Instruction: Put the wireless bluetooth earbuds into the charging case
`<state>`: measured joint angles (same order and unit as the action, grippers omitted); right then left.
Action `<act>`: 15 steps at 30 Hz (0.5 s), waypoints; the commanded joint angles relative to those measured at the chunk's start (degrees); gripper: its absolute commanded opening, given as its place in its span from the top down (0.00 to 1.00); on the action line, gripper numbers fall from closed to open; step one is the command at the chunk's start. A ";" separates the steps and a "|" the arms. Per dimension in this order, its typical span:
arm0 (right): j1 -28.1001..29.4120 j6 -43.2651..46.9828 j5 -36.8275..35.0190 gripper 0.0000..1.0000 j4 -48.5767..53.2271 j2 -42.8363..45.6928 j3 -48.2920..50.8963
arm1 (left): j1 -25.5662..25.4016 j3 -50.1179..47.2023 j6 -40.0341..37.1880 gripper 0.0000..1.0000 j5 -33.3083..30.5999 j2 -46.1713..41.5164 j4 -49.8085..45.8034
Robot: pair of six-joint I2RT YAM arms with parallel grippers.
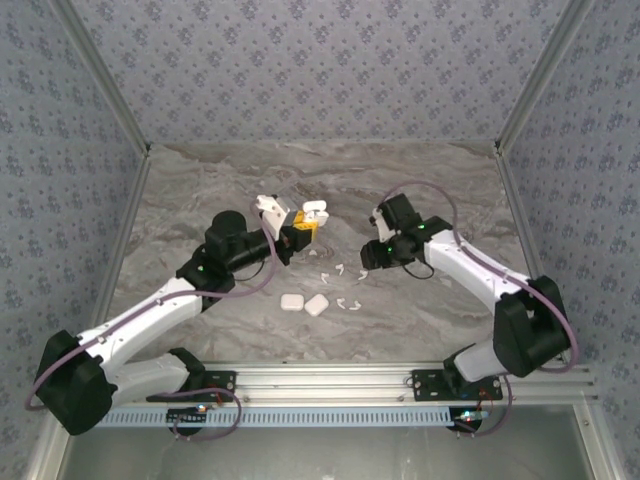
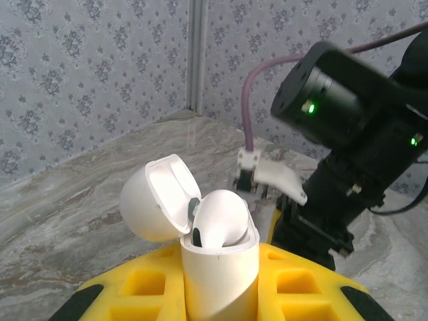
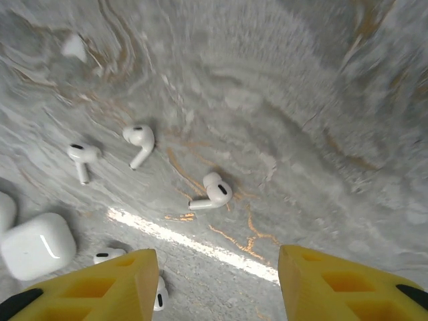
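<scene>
My left gripper (image 1: 297, 233) is shut on a white charging case (image 2: 221, 274), held upright above the table between its yellow fingers (image 2: 301, 284). The case's lid (image 2: 155, 197) is flipped open to the left, and one white earbud (image 2: 224, 215) sits in the case's mouth. My right gripper (image 3: 217, 281) hangs open over the marble table with nothing between its fingers. A white earbud (image 3: 212, 192) lies just beyond it. Two more earbuds (image 3: 139, 140) (image 3: 81, 157) lie farther left, and another (image 3: 107, 255) lies by the left finger. In the top view the loose earbuds (image 1: 340, 271) lie between the two grippers.
Two closed white cases (image 1: 292, 301) (image 1: 317, 305) lie on the table in front of the earbuds; one (image 3: 37, 244) shows at the lower left of the right wrist view. The right arm's wrist (image 2: 348, 134) is to the right of the held case. Patterned walls enclose the table (image 1: 450, 180).
</scene>
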<state>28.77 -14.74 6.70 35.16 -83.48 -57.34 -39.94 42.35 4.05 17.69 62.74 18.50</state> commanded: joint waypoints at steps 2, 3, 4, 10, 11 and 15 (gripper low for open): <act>1.78 -5.26 -4.73 0.47 -1.56 -3.91 0.61 | -0.31 -0.08 -0.97 0.97 -1.08 -1.07 -0.24; 2.10 -5.44 -5.09 0.47 -2.23 -4.95 0.32 | -0.38 -0.12 -0.96 0.97 -1.02 -1.05 -0.35; 2.50 -5.54 -5.67 0.47 -2.26 -6.32 -0.16 | -0.32 -0.07 -0.97 0.97 -0.92 -1.04 -0.34; 3.74 -5.32 -6.46 0.51 -2.99 -12.76 -3.33 | -0.39 -0.24 -1.06 0.97 -0.87 -1.40 -0.66; 3.91 -5.25 -6.39 0.52 -3.12 -13.45 -3.70 | -0.32 -0.17 -1.06 0.97 -1.02 -1.39 -0.67; 4.51 -5.30 -5.83 0.56 -3.37 -15.78 -5.09 | -0.35 -0.23 -1.27 0.97 -0.95 -1.35 -0.95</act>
<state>32.75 -19.11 1.67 32.08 -98.06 -60.25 -39.94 42.15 3.86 17.08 62.67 17.69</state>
